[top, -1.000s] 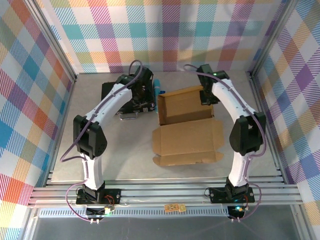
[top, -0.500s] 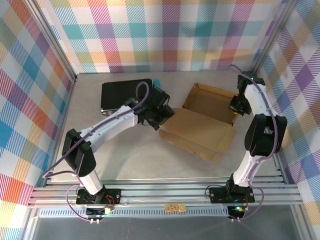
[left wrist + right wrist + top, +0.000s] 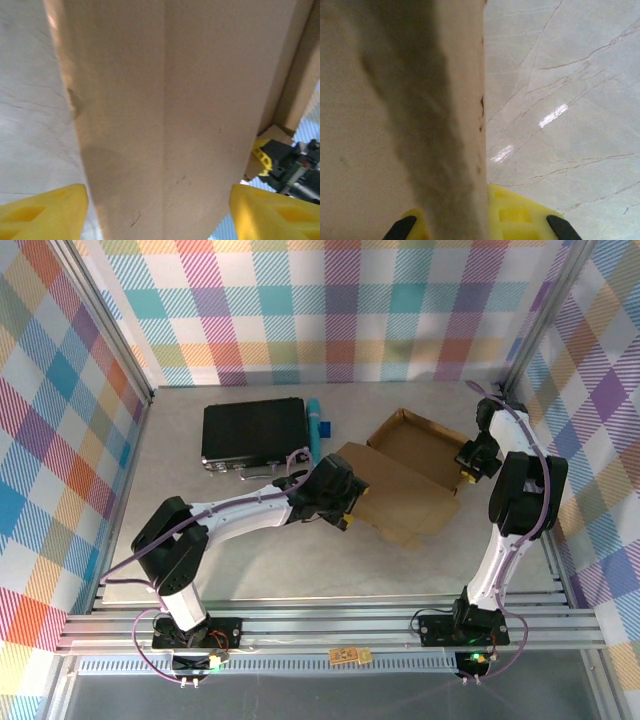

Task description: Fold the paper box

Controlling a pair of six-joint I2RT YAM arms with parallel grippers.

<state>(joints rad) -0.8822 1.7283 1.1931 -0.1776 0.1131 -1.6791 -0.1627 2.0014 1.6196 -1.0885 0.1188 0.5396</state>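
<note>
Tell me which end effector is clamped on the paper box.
The right end effector, shut on the paper box wall; the left end effector stands open astride a flap.

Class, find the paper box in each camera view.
Top external: paper box centre-right on the table, opened out.
Left wrist: across the centre, top to bottom.
Right wrist: left half, close up.
Shared landmark: right gripper clamping its edge.

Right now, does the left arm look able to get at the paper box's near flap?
Probably yes: the left gripper stands open with the paper box flap straight ahead between its jaws, and nothing lies in the way.
</note>
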